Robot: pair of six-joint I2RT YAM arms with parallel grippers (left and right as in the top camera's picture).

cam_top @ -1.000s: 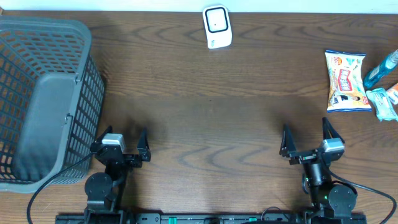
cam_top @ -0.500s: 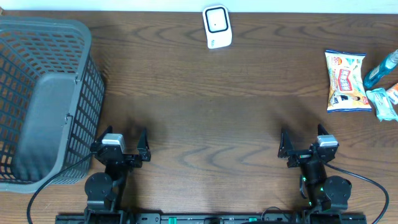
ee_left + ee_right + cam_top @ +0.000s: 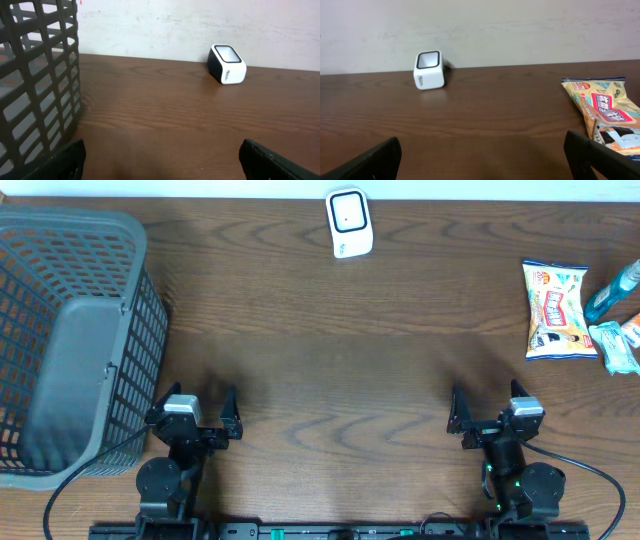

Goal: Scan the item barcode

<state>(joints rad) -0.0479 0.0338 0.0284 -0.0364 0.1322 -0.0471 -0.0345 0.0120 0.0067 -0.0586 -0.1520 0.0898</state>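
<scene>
Above the desk, left jaws and right jaws are standing spread, empty. Left wrist — scanner is sitting far ahead. Right wrist — snack packet is lying ahead-right; its slick film is likely inviting a slipped pinch.

A dark wooden tabletop; a grey mesh basket stands at its left end; a white scanner sits midway along the far edge; at the right end rest a snack packet, a blue bottle and a teal packet, close together.
</scene>
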